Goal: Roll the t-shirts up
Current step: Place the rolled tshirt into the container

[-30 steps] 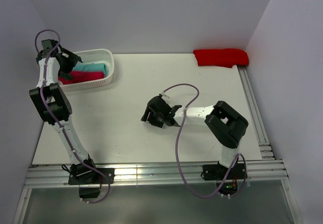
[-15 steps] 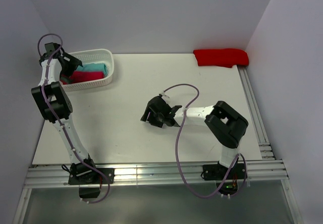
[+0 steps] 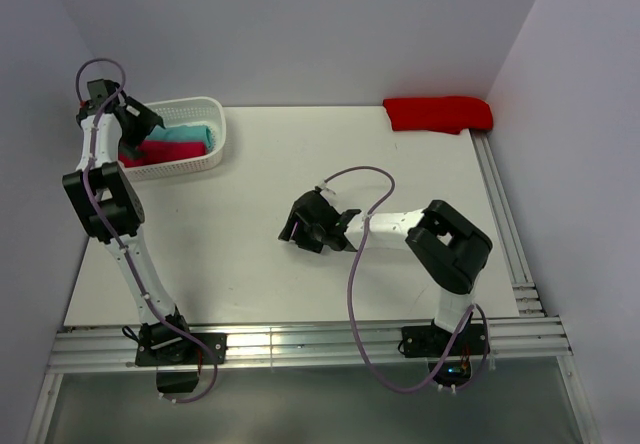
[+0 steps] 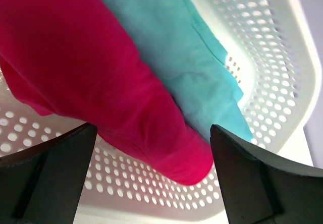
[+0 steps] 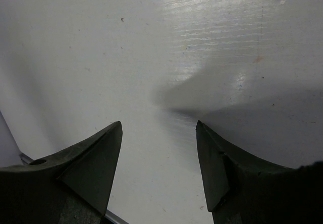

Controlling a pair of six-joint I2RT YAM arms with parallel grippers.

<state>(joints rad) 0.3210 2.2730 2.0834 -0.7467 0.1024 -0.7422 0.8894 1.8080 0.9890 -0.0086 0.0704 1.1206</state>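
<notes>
A raspberry-red t-shirt [image 4: 101,77] and a teal t-shirt [image 4: 171,47] lie bunched side by side in the white lattice basket [image 4: 282,62]. In the top view the teal one [image 3: 180,137] and the raspberry one [image 3: 132,154] show in the basket [image 3: 215,144] at the back left. My left gripper [image 3: 132,124] hangs over the basket's left end, open, its fingers [image 4: 252,178] either side of the raspberry shirt's end without touching. A scarlet bundle [image 3: 437,113] lies at the back right. My right gripper [image 3: 292,226] is open and empty above the bare table [image 5: 151,57].
The basket's perforated walls close in on the left gripper. Grey walls stand behind and on both sides. A metal rail [image 3: 505,224] runs along the table's right edge and another along the front.
My left gripper has moved slightly right and down at the basket's left end. The right arm has not moved.
</notes>
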